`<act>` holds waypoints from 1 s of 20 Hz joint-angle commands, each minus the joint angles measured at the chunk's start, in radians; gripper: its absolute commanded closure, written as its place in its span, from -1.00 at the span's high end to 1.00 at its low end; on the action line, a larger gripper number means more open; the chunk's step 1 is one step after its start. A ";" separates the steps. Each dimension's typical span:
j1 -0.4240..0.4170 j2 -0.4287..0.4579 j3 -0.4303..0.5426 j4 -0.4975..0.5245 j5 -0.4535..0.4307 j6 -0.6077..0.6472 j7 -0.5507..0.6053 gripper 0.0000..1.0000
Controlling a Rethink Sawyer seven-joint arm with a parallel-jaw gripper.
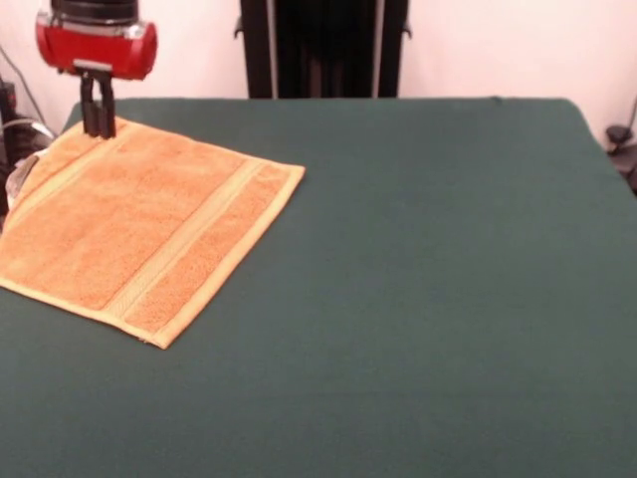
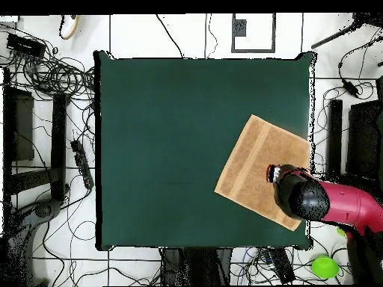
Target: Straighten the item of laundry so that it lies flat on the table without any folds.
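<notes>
No writing, label, brand, number or sign can be read anywhere here. The towel [image 1: 139, 229] shows only its woven stripe bands, with no lettering on them. The green tabletop [image 1: 418, 299] is plain and unmarked. The red housing of the arm [image 1: 97, 45] carries no legible logo from the front, and from overhead its red and black casing is just as bare of print. The white floor around the table bears nothing readable either.

- Even, soft indoor light; no glare on the table [image 1: 418, 299].
- Faint shadow just beneath the gripper [image 1: 98, 127] on the towel [image 1: 139, 229].
- Front view slightly soft throughout.
</notes>
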 commanded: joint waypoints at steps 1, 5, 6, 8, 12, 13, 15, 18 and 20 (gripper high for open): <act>-0.241 0.150 0.307 0.063 0.147 0.132 -0.225 -1.00; -0.437 0.213 0.448 0.015 0.225 0.435 -0.453 -1.00; -0.465 0.234 0.463 -0.018 0.227 0.501 -0.493 -1.00; -0.508 0.284 0.495 -0.068 0.248 0.612 -0.547 -1.00; -0.567 0.387 0.614 -0.063 0.390 0.812 -0.537 -1.00; -0.593 0.417 0.652 -0.036 0.438 0.826 -0.523 -1.00; -0.610 0.445 0.696 -0.014 0.476 0.841 -0.523 -1.00; -0.617 0.462 0.717 0.007 0.500 0.821 -0.482 -1.00; -0.632 0.490 0.742 0.018 0.500 0.795 -0.489 -1.00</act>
